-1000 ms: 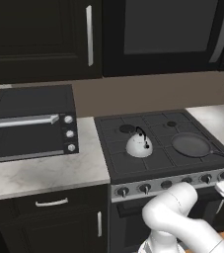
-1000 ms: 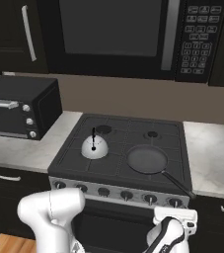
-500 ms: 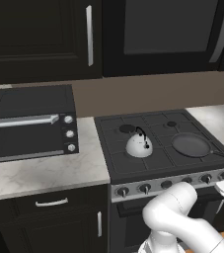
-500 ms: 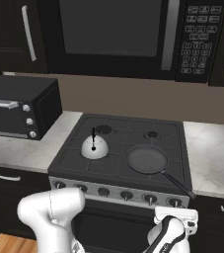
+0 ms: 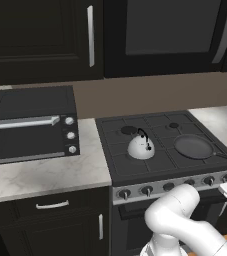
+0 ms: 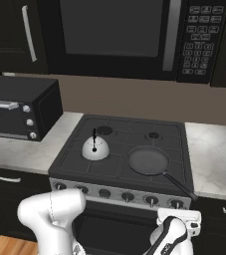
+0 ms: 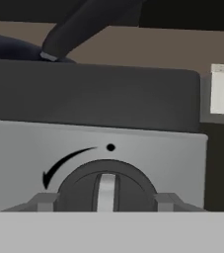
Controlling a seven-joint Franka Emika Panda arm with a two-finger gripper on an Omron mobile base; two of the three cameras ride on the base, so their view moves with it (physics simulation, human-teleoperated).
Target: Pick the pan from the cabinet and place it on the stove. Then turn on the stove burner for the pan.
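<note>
The dark grey pan (image 6: 148, 160) lies flat on the front right grate of the black stove (image 6: 115, 170), its long handle (image 6: 180, 187) pointing over the front right corner. The stove burner under it is hidden. In the hand view, my gripper (image 7: 105, 200) faces the rightmost stove knob (image 7: 106, 190). Its fingertips (image 7: 44, 201) stand open at the knob's left and right sides. The knob's silver bar stands upright under a black dot. The pan (image 5: 192, 146) also sits right of the kettle in the left base view. The cabinet (image 5: 40, 40) at upper left has its doors closed.
A white domed kettle (image 6: 95, 148) stands on the front left grate. A black toaster oven (image 5: 32, 125) sits on the marble counter (image 5: 50, 175) left of the stove. A microwave (image 6: 119, 35) hangs above. More counter (image 6: 214, 159) lies right of the stove.
</note>
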